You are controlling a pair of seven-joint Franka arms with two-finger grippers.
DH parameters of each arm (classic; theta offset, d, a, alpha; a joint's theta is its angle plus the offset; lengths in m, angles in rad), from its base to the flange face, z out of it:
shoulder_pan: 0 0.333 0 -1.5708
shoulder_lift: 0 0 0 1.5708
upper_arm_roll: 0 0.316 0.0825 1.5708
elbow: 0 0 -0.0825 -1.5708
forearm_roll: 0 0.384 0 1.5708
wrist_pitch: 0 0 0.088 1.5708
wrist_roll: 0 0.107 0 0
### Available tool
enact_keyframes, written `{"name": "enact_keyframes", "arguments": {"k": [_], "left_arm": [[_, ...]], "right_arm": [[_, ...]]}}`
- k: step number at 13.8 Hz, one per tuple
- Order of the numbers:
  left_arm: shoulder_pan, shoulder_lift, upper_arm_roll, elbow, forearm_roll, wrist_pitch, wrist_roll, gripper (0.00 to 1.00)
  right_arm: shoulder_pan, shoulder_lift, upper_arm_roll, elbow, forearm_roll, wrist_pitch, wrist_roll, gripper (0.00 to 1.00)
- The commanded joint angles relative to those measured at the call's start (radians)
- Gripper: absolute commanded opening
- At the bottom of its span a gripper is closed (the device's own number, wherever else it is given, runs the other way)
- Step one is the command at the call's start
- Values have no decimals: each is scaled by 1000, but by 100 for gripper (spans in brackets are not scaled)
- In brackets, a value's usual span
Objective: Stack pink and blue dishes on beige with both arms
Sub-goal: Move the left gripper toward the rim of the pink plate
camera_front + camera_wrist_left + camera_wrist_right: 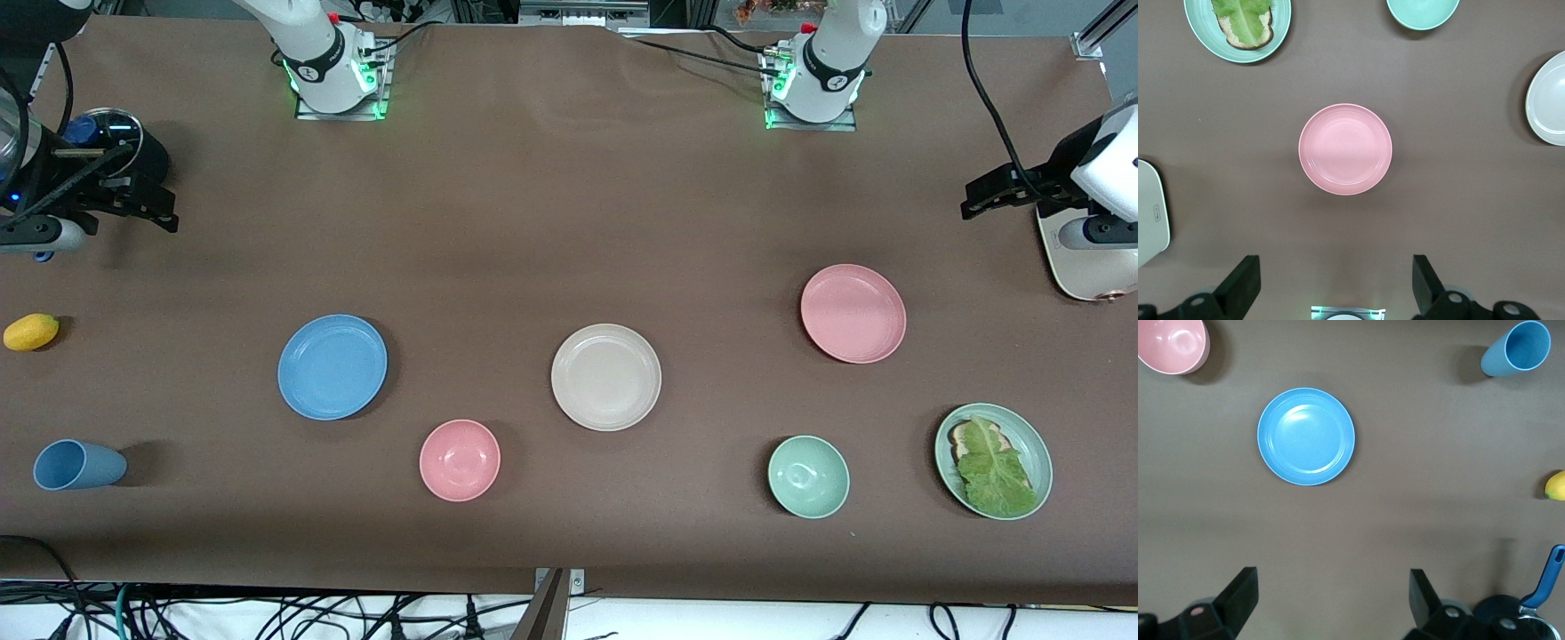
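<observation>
Front view alone takes in all three flat round matte plates on the brown worktop (533,222): blue plate (332,366) toward the right arm's end, beige plate (605,377) mid-worktop, pink plate (853,313) toward the left arm's end. Left wrist view: left claw (1335,287) spread open, empty, above the pink plate. Right wrist view: right claw (1331,603) likewise open, above the blue plate. No legible writing.

No words, labels, brand names or numbers can be read on anything in these views.
</observation>
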State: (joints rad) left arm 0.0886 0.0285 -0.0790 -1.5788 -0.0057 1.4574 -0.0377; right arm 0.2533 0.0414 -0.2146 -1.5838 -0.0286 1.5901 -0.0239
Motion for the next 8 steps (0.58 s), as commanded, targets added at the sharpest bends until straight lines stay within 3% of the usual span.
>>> {"name": "enact_keyframes", "arguments": {"k": [1,8], "left_arm": [[2,27,-2,19,-3,1,-5,100],[14,283,-2,101,-2,34,-10,100]], "right_arm": [[0,2,1,19,3,-15,13,100],[0,3,0,19,4,-15,12,100]]}}
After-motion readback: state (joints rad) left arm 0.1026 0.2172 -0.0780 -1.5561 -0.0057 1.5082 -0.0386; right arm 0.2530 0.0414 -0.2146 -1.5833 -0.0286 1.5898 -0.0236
